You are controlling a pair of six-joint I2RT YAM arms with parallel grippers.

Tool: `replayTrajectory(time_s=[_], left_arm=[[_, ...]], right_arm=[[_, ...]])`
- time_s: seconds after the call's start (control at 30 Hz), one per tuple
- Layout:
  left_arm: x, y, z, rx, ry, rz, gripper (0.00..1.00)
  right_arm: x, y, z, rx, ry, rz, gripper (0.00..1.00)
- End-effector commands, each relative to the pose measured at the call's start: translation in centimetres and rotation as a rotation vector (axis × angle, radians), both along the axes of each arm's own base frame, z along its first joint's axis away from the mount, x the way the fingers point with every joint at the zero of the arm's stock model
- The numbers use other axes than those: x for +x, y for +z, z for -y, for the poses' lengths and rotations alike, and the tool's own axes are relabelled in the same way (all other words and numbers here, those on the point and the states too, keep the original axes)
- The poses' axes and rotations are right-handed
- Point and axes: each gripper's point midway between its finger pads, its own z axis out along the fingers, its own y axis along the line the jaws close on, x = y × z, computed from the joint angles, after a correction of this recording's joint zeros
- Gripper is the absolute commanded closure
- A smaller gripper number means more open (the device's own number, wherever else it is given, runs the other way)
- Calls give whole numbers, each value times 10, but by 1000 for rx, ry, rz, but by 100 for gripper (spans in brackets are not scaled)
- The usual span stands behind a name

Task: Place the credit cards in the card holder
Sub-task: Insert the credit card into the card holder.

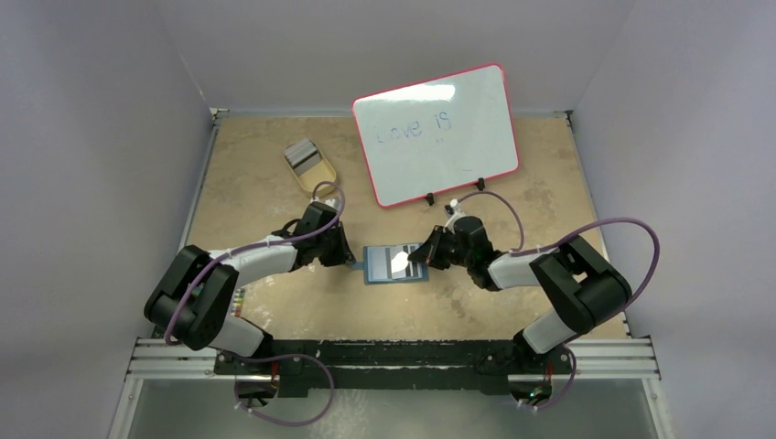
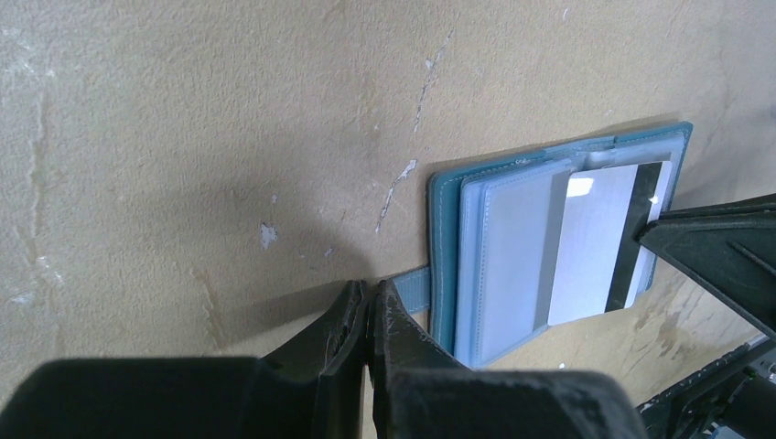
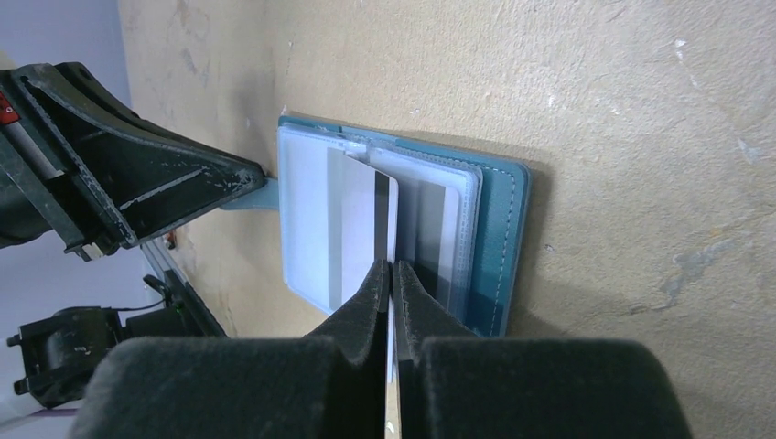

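At mid-table my left gripper (image 2: 369, 293) pinches the snap tab (image 2: 414, 287) of the open card holder (image 2: 445, 240) so it cannot slide, while my right gripper (image 3: 392, 271) clamps one credit card (image 3: 359, 224), aimed into a clear sleeve (image 3: 307, 215).

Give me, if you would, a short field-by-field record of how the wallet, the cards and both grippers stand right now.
wallet: open flat on the table, clear pockets facing up
left gripper: shut on the wallet's snap tab
right gripper: shut on one grey card
card position: over the open pockets; unclear whether its edge is inside one
tray: far left, holding spare cards
whiteboard: propped up at the back
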Motion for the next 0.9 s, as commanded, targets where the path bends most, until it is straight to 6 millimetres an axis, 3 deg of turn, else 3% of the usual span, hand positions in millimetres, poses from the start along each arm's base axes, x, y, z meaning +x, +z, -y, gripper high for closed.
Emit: replayTrajectory(time_s=[0.0, 0.33, 0.87], left_arm=[[-6, -8, -3, 23, 8, -16, 100], [-10, -6, 3, -25, 14, -19, 100], [-10, -2, 9, -62, 16, -16, 100]], right_arm=[[7, 7, -8, 11, 13, 35, 100], [17, 15, -20, 37, -2, 57, 100], [9, 15, -38, 29, 11, 34, 100]])
